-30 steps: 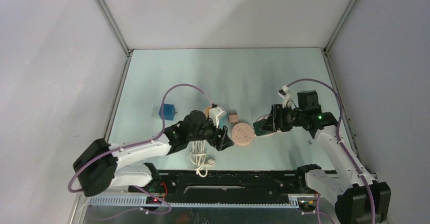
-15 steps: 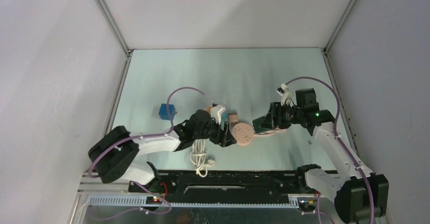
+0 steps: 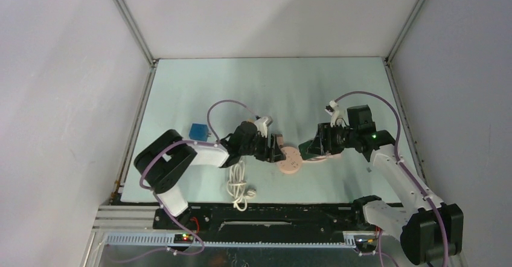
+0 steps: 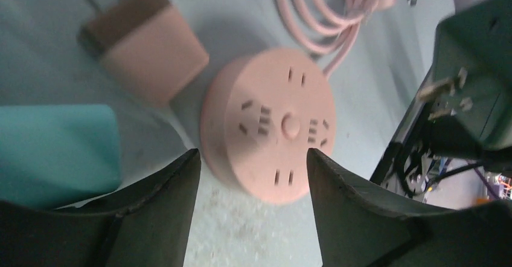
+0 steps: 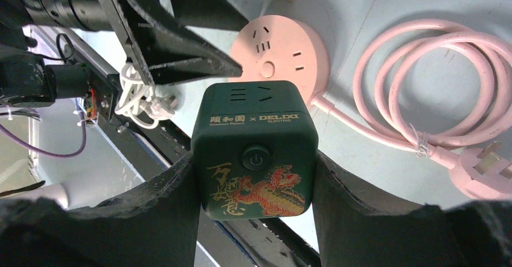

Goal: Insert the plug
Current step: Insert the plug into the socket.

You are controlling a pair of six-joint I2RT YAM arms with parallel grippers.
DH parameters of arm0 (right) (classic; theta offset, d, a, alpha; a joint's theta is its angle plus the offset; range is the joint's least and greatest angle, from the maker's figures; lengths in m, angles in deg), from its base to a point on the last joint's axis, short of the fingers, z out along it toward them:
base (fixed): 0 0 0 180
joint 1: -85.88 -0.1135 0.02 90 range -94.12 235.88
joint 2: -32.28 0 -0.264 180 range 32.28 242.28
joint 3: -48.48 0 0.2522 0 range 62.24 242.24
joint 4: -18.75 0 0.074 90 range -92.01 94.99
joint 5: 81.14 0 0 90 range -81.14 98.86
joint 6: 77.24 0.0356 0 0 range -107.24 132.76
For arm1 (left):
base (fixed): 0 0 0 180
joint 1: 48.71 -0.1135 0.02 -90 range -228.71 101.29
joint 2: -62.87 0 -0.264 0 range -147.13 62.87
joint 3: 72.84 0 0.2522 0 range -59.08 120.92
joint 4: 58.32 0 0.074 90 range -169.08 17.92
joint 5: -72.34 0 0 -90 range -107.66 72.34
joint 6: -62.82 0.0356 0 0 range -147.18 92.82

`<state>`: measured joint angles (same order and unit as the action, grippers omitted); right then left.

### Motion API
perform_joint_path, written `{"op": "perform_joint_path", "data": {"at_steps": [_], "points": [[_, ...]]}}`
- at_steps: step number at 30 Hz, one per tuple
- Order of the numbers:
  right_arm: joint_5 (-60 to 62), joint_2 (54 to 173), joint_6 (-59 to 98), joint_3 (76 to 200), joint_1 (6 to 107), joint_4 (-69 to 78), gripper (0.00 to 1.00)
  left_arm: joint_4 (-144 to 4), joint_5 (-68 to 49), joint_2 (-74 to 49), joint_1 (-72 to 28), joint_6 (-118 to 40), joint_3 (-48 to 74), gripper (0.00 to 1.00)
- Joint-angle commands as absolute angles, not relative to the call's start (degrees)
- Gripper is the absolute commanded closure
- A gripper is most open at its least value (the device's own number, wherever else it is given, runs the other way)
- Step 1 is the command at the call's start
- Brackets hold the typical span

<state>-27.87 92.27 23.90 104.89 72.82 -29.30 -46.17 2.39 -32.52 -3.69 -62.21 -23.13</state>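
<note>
A round pink socket (image 3: 290, 158) (image 4: 268, 131) lies flat on the table, its slots facing up. My left gripper (image 3: 275, 150) (image 4: 250, 155) is open, low over the table. Its two dark fingers (image 4: 163, 200) stand either side of the socket's near edge, and I see no contact. The plug is a dark green cube (image 5: 253, 152) (image 3: 308, 150) with a dragon print and a power button. My right gripper (image 5: 253, 164) (image 3: 312, 148) is shut on it, holding it just right of the socket. Its metal prongs (image 4: 444, 89) show in the left wrist view, pointing toward the socket.
A small pink charger (image 4: 145, 43) and a teal block (image 4: 54, 152) lie beside the socket. The socket's pink cable (image 5: 435, 86) coils to the right. A white cable (image 3: 239, 185) lies near the front edge, and a blue cube (image 3: 197, 131) sits at the left.
My left arm has reached right to the socket and its jaws have narrowed. The right gripper with the green cube has shifted slightly left toward the socket.
</note>
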Motion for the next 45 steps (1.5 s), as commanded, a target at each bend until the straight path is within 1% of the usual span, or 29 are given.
{"op": "perform_joint_path", "data": {"at_steps": [1,6,11,17,26,34,37,41,45], "points": [[-26.15,91.08,22.44,107.48,72.36,-29.53,1.0,-45.7,5.08,-36.61,-4.67,-60.92,-14.99,0.32],[-26.31,91.0,21.78,107.62,72.38,-29.86,1.0,-43.81,8.26,-38.78,-5.01,-61.25,-12.55,0.32],[-27.35,92.86,19.95,109.04,72.2,-30.65,1.0,-42.92,9.41,-34.92,-5.27,-59.54,-14.24,0.3],[-22.04,96.71,15.63,113.46,69.19,-34.94,1.0,-52.3,2.77,-22.87,-5.6,-54.75,-16.78,0.25],[-13.35,102.9,13.03,117.92,59.92,-38.13,1.0,-64.8,-4.36,-6.64,-6.12,-50.69,-21.86,0.21],[-4.04,110.04,12.93,122.0,53.06,-41.9,1.0,-75.88,-12.3,10.02,-8.95,-48.07,-26.33,0.08],[-3.56,111.63,12.93,122.26,52.07,-41.42,1.0,-79.53,-14.31,15.92,-10.78,-48.17,-27.43,0.01],[-2.94,113.05,13.45,122.78,50.07,-40.69,1.0,-83.04,-17.14,22.95,-11.72,-47.83,-28.21,0.0],[-2.15,114.54,14.59,123.21,48.65,-40.12,1.0,-84.27,-17.49,26.19,-12.64,-47.81,-28.73,0.0]]}}
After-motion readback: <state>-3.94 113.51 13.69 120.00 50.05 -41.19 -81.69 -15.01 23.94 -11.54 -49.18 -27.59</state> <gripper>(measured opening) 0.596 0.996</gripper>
